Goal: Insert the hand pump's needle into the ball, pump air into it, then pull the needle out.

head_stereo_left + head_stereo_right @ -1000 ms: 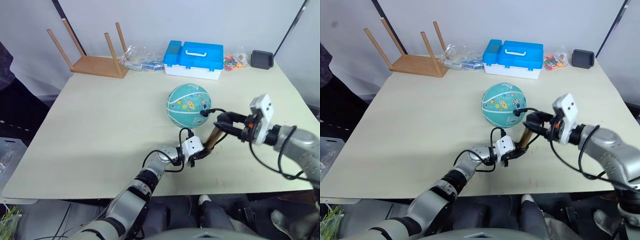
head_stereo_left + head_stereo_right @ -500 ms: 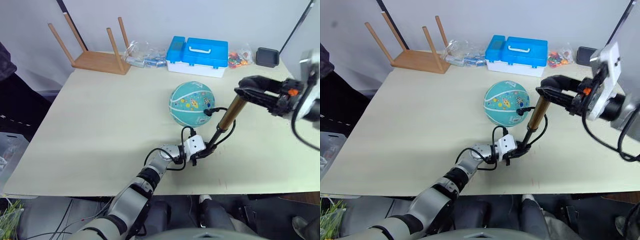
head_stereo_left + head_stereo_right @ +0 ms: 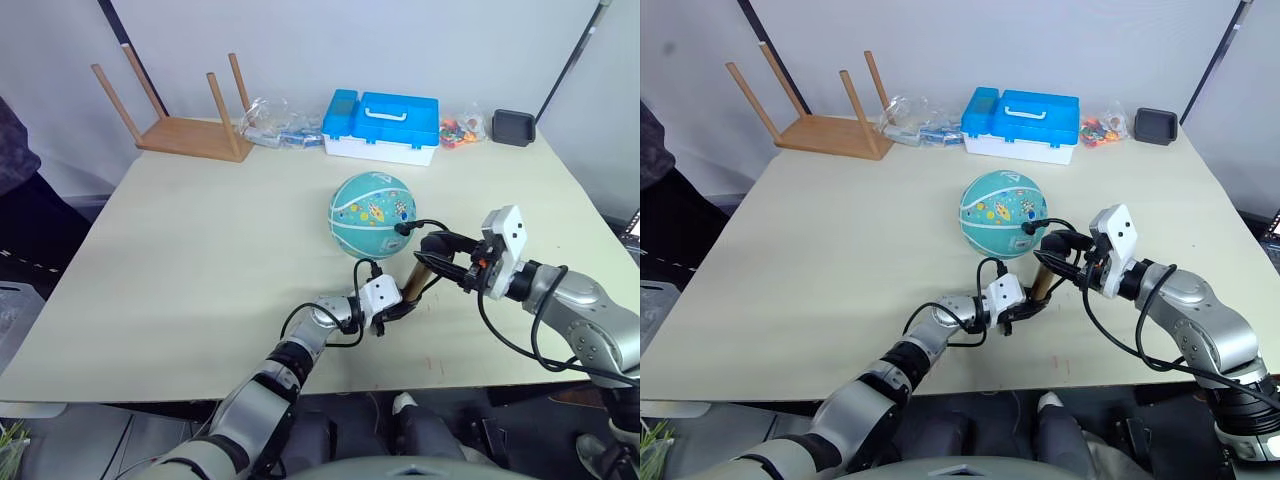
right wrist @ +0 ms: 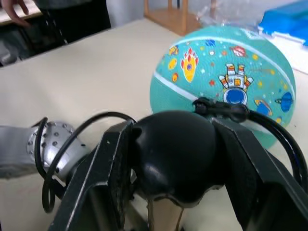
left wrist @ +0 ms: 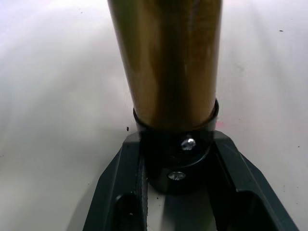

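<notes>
My left gripper point(image 5: 175, 192) clamps the hand pump point(image 3: 420, 278) by its black base cap at centre frame; my right gripper point(image 4: 173, 163) is closed around its T-handle. The ball point(image 3: 373, 215), just above, shows astronaut and rocket prints, no legible writing.

No legible txt, labels or nos.

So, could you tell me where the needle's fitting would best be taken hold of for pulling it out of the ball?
Grip the small black fitting where the hose meets the ball, coming from the ball's right, near side. It juts outward there, so a tool can close across it and pull straight away. Both tools are occupied: the left tool clamps the hand pump base, the right tool its handle.
</notes>
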